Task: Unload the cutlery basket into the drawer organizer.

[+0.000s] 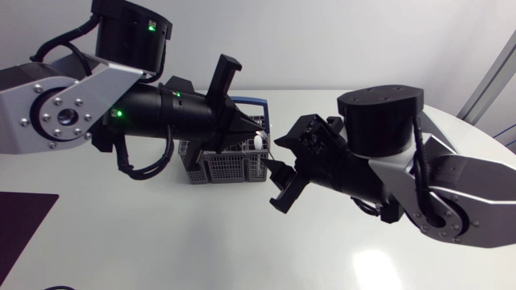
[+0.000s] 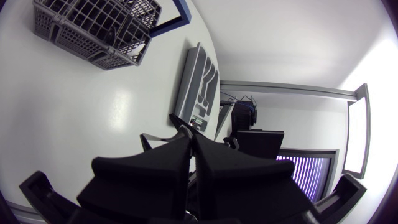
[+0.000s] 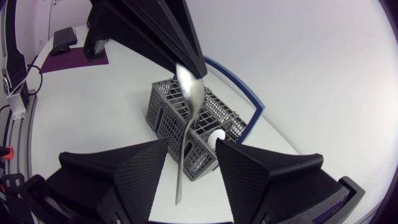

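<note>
One spoon (image 3: 189,93) (in left pincer (image 2: 189,134))

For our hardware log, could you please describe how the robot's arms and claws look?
Left arm: silver-grey links, black joints, green lights, looped black cables. Right arm: the same colours, a black cable. Left claw and right claw: matte black, two wedge-shaped fingers.

Basket (image 1: 230,167): no lettering can be read.
Organizer (image 2: 198,87): no label or number can be made out.
Left arm (image 1: 72,105): no legible marking is seen.
Right arm (image 1: 439,189): no legible marking is seen.
</note>
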Controlling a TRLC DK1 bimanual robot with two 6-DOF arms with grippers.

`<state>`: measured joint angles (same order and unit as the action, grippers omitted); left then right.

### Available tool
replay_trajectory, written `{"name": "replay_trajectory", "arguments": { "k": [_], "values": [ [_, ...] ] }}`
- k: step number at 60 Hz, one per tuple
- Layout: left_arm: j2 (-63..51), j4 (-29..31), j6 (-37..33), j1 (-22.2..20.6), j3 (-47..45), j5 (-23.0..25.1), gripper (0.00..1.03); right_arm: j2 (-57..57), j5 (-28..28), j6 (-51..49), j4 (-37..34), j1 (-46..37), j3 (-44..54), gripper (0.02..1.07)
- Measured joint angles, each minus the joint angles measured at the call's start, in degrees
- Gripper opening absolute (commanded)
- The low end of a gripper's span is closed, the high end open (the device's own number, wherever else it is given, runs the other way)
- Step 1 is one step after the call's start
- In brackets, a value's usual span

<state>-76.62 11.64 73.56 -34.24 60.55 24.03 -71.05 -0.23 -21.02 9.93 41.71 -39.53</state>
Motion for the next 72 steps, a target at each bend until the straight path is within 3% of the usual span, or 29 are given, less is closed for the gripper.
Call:
{"name": "replay_trajectory", "arguments": {
  "k": [9,43,55,66,71,72],
  "values": [
    [-0.04,0.07,0.22,0.11,0.00,0.66,0.04,-0.66,-0.04,0.00,0.74,-0.59,-0.35,0.46],
    [-0.07,-0.44,1.46,0.85,0.00,1.25,0.04,-0.79,1.46,-0.02,0.57,-0.52,-0.55,0.08],
    [-0.07,-0.63,1.57,1.20,0.00,1.27,0.04,-1.05,1.88,-0.02,0.04,-0.52,-0.66,0.08],
    [-0.07,-0.48,2.19,1.40,0.00,1.81,0.32,-1.42,1.81,-0.02,-1.18,-0.55,-1.40,0.08],
    [-0.07,-0.37,2.97,1.84,0.00,2.60,0.51,-1.42,1.88,-0.02,-2.25,-0.57,-1.42,0.08],
    [-0.07,-0.37,2.99,1.84,-0.02,2.75,0.62,-1.42,1.88,-0.02,-2.38,-0.57,-1.42,0.08]
  ]
}}
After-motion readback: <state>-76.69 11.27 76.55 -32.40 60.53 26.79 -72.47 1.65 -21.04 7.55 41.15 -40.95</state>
